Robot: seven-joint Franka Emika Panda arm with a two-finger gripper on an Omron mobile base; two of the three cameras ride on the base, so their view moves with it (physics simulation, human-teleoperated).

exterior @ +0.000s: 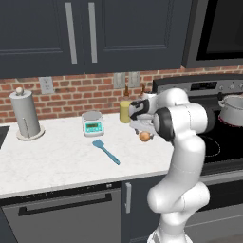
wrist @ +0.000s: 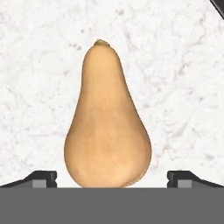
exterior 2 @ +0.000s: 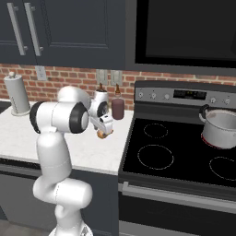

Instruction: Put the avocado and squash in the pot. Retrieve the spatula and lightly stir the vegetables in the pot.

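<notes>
A tan-orange pear-shaped squash (wrist: 107,127) lies on the white marble counter (exterior: 57,161), neck pointing away from the hand. My gripper (wrist: 112,179) hovers just above it, open, one fingertip (wrist: 41,178) on each side of its fat end and clear of it. In the base views the squash (exterior: 144,136) (exterior 2: 102,134) peeks out under the gripper (exterior: 139,128) (exterior 2: 105,127) near the counter's stove end. The steel pot (exterior: 232,110) (exterior 2: 220,128) stands on the stove's far right burner. The light blue spatula (exterior: 106,151) lies on the counter left of the arm. The avocado is out of view.
A teal-faced kitchen scale (exterior: 92,123) and a paper towel holder (exterior: 24,116) stand at the back of the counter. A yellowish jar (exterior: 125,111) and bottles sit by the brick wall behind the gripper. The black stovetop (exterior 2: 175,152) lies to the right, with dark cabinets overhead.
</notes>
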